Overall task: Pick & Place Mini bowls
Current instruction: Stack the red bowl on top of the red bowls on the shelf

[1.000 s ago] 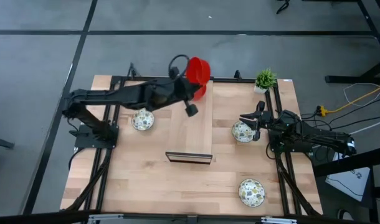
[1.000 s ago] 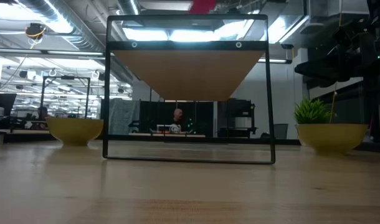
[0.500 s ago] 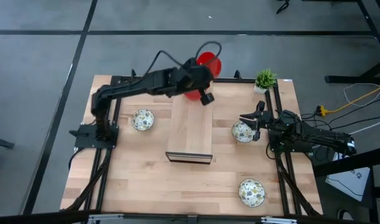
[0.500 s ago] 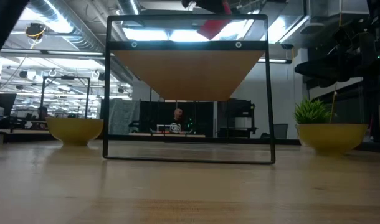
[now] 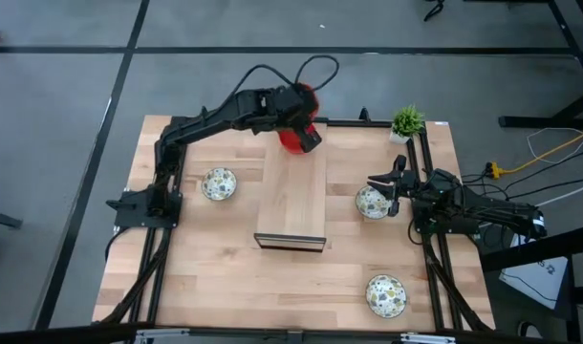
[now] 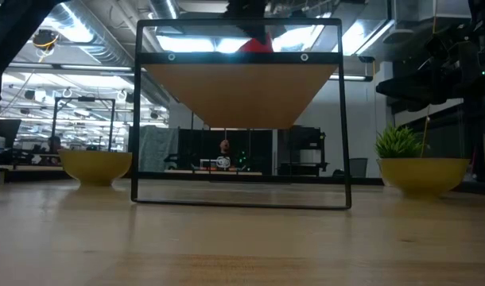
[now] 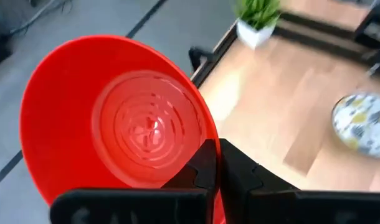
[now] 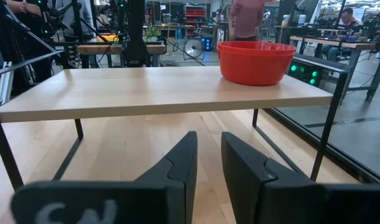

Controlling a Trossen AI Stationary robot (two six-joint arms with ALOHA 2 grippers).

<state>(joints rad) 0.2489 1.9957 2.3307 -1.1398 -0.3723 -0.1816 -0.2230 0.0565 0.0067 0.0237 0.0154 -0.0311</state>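
Note:
My left gripper (image 7: 216, 152) is shut on a plain red mini bowl (image 7: 115, 118) and hovers over the far end of the raised wooden shelf (image 5: 293, 201). From above, the gripper (image 5: 301, 115) hides most of that bowl (image 5: 309, 92). Two more red bowls (image 8: 252, 62) sit stacked on the shelf's far end. Three patterned mini bowls rest on the table: one left of the shelf (image 5: 219, 183), one right of it (image 5: 371, 202), one near the right front corner (image 5: 386, 295). My right gripper (image 8: 209, 162) waits beside the right-hand patterned bowl, fingers a little apart, holding nothing. My left gripper pinches the red bowl's wall at the rim (image 7: 205, 140), one finger (image 7: 202, 165) inside the bowl and the other (image 7: 243, 177) outside. The bowl is lifted clear and tipped on edge, with its opening turned back toward the wrist.
A small potted plant (image 5: 407, 122) stands at the table's far right corner. The shelf stands on thin black legs (image 6: 136, 119) with open space beneath. Black frame rails (image 5: 427, 191) run along the table's sides. Bare wood lies in front of the shelf.
My left gripper has carried the red bowl toward the far edge and then down toward the shelf's far end, above the stacked red bowls. The bowl stays in its hold and now sits lower. The right arm has kept still.

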